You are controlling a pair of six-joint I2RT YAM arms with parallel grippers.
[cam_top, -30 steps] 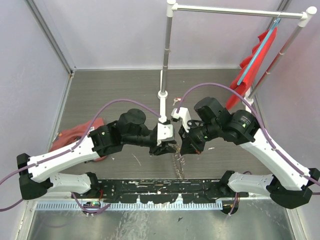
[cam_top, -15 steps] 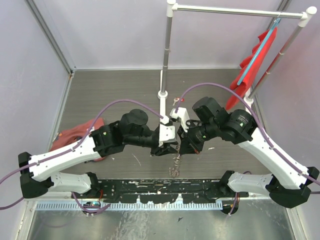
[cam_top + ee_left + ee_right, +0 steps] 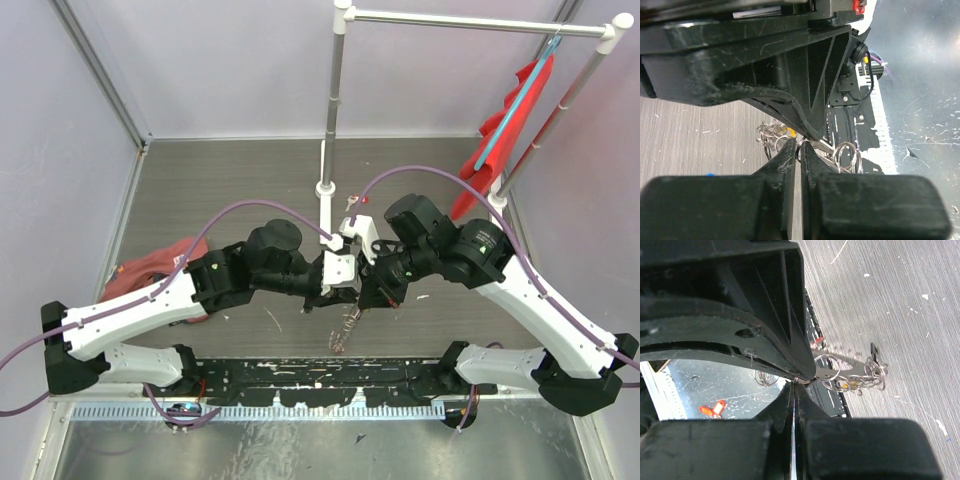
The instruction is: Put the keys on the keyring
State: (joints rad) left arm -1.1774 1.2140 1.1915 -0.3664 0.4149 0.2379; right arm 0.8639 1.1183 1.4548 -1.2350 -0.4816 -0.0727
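Grey wood-look table inside pale walls, with a shiny metal sheet along the near edge. On the far left a crumpled red rag sits half under the left arm.

The left gripper reaches in toward the middle, its fingers squeezed to a thin slit with a loop of wire caught right at the tips. It looks like part of the same bunch the other side has.

Behind the meeting point a white pole stands on a round foot, so the view from above is pretty crowded there. The keyring hangs in the air just below and between the two grippers, over the table near the black rail.

The right gripper is clamped fully closed on a bit of that wire. Past its tips a round loop and a few keys dangle in a tangle. Each wrist camera is mostly blocked by the other gripper's black body, so the exact pinch point is hard to see.

One loose key with a red tag lies on the table near the foot of the white pole. Far right, a red cloth hangs on a blue hanger from the rack.
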